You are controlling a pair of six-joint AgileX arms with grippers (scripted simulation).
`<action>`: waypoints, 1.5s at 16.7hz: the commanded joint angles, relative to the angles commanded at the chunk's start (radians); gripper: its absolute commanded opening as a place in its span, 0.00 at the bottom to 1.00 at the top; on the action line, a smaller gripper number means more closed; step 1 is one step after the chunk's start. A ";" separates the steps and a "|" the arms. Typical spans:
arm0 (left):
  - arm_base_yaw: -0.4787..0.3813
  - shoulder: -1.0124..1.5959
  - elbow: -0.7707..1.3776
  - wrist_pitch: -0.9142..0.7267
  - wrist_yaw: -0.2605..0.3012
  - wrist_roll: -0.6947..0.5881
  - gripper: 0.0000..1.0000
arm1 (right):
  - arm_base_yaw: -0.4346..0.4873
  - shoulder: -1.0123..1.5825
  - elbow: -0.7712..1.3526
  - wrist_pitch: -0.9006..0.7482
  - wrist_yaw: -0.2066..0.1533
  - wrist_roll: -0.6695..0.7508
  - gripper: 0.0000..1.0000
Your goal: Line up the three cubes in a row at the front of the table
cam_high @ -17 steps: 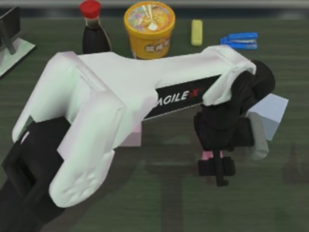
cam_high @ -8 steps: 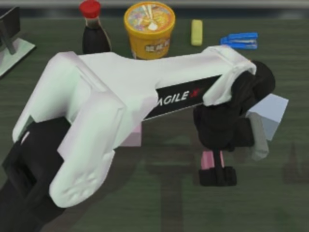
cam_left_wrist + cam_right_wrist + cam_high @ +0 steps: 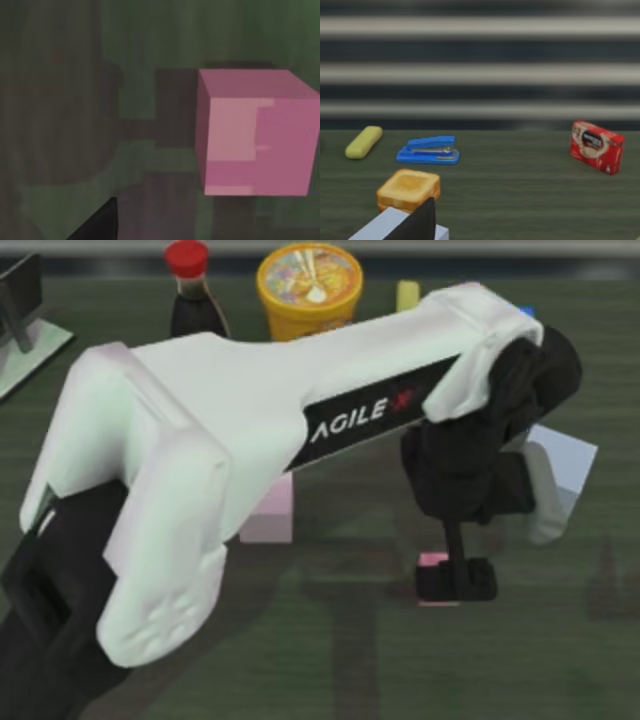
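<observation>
The left gripper (image 3: 455,580) sits low in the right middle of the top view, fingers let go beside the small bright pink cube (image 3: 432,561) on the table (image 3: 330,660); the pale pink cube (image 3: 268,510) lies centre-left; the blue-grey cube (image 3: 562,458) far right

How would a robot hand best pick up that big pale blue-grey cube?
Probably from straight above, closing on two opposite flat side walls of the pale blue-grey cube. It sits flat on the table with its top face bare, though the left arm overhangs its near-left edge for now.
</observation>
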 joint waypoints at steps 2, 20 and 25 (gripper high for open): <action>0.004 -0.008 0.061 -0.070 0.001 0.001 1.00 | 0.000 0.000 0.000 0.000 0.000 0.000 1.00; 0.227 -0.112 -0.114 -0.020 -0.004 -0.703 1.00 | 0.000 0.000 0.000 0.000 0.000 0.000 1.00; 0.342 -0.172 -0.224 0.026 -0.007 -1.065 1.00 | 0.000 0.000 0.000 0.000 0.000 0.000 1.00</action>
